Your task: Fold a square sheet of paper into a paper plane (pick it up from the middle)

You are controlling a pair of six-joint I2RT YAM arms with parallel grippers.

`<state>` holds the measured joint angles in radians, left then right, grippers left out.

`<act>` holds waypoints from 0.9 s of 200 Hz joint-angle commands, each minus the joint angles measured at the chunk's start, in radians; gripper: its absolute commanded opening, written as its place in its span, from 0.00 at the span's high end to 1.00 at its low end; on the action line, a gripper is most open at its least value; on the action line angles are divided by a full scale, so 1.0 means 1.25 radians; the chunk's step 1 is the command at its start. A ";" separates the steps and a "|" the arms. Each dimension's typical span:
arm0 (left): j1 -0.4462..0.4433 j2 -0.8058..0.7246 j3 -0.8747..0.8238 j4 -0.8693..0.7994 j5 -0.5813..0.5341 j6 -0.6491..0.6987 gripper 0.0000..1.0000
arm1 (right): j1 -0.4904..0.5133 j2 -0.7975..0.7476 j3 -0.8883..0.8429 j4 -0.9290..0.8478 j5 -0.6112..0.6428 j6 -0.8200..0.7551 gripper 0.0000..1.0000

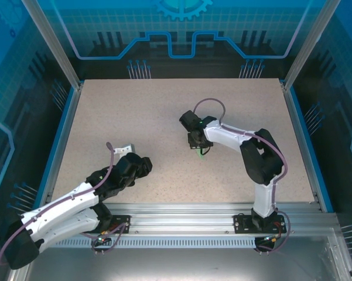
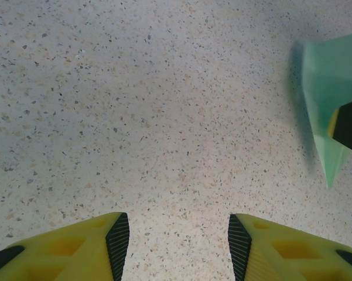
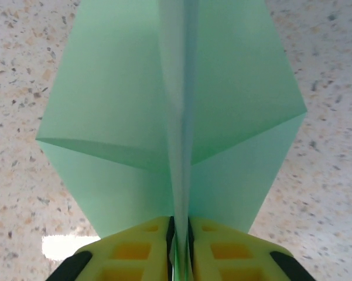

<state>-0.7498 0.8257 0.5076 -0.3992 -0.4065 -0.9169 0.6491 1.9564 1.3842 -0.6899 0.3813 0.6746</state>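
Right claw (image 3: 179,229) just opening around the centre crease of the paper plane (image 3: 117,105), near the bench middle, slightly toward the right edge. Left claw (image 2: 178,234) stood open and empty over bare bench (image 2: 135,105), nearer the left edge. Paper looked thin, light and floppy; it would likely crumple if squeezed off-fold, so the doubled centre fold was the best hold. Long axis ran along that crease, straight out from the right claw, wings spread either side. Narrow tip seemed to aim toward the near edge; not certain.
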 commanded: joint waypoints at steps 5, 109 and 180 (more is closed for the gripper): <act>0.005 0.001 0.003 -0.010 -0.007 0.003 0.48 | 0.000 0.054 0.033 -0.041 -0.017 0.016 0.81; 0.006 0.026 0.039 -0.008 -0.043 0.079 0.40 | 0.025 -0.199 0.011 -0.084 0.063 -0.028 0.39; 0.146 0.038 0.076 0.013 -0.221 0.292 0.13 | -0.149 -0.646 -0.331 0.154 0.274 -0.191 0.01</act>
<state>-0.6506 0.8646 0.5713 -0.3946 -0.5522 -0.6968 0.6125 1.2556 1.1473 -0.6395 0.6201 0.5346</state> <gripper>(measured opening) 0.849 0.993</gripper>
